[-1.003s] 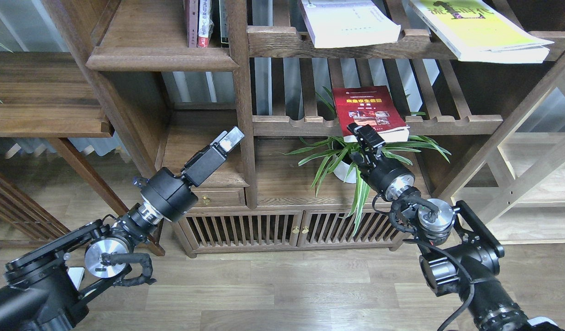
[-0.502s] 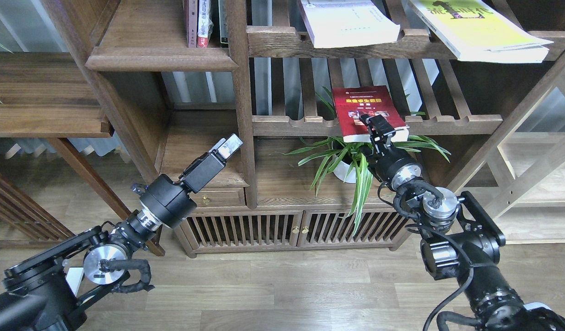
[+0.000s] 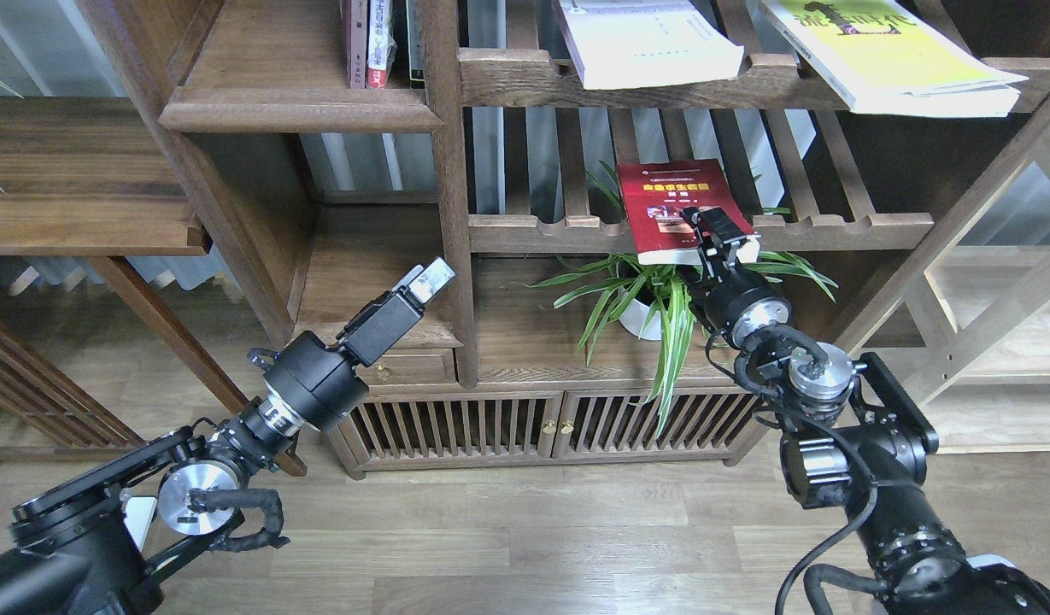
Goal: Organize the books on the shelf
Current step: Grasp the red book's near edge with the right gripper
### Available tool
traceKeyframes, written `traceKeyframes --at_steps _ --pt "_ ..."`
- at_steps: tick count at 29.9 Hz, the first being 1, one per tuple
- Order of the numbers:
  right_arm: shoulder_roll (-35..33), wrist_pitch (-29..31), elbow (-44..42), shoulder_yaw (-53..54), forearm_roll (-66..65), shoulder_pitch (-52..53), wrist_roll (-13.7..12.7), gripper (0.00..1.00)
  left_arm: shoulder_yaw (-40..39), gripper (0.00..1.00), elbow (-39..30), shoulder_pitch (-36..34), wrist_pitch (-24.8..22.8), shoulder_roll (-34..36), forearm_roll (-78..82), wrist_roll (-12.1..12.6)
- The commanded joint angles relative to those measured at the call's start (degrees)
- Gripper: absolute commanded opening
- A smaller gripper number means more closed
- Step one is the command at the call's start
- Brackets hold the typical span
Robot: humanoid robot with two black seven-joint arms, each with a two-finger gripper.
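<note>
Head view: right gripper (image 3: 718, 229) closed on dark red book (image 3: 677, 208) at frame centre, on shelf (image 3: 832, 231) rack; left gripper (image 3: 431, 278) lower left, state unclear.

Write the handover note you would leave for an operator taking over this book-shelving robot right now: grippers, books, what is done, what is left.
Right gripper: at the front edge of the dark red book; grip cannot be told.
Left gripper: holds nothing, beside the shelf post; open or shut unclear.
Red book lies on the middle slatted rack, above the potted plant.
White book and yellow-green book lie flat on the upper rack.
Done: nothing visibly.
Left: all three books.
</note>
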Motion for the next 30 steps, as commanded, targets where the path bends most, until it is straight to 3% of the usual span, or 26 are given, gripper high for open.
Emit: traceKeyframes --at_steps 1,24,30 --pt "0.2 0.0 -1.0 0.1 0.0 0.1 0.0 0.92 0.0 0.99 0.0 0.0 0.0 0.0 0.0 0.0" --pt "0.4 0.0 -4.3 0.2 0.0 3.5 0.2 0.87 -0.1 0.99 0.0 0.1 0.0 0.0 0.0 -0.2" --pt "0.3 0.0 -4.5 0.2 0.0 3.4 2.9 0.8 -0.1 0.99 0.0 0.1 0.0 0.0 -0.1 -0.3"
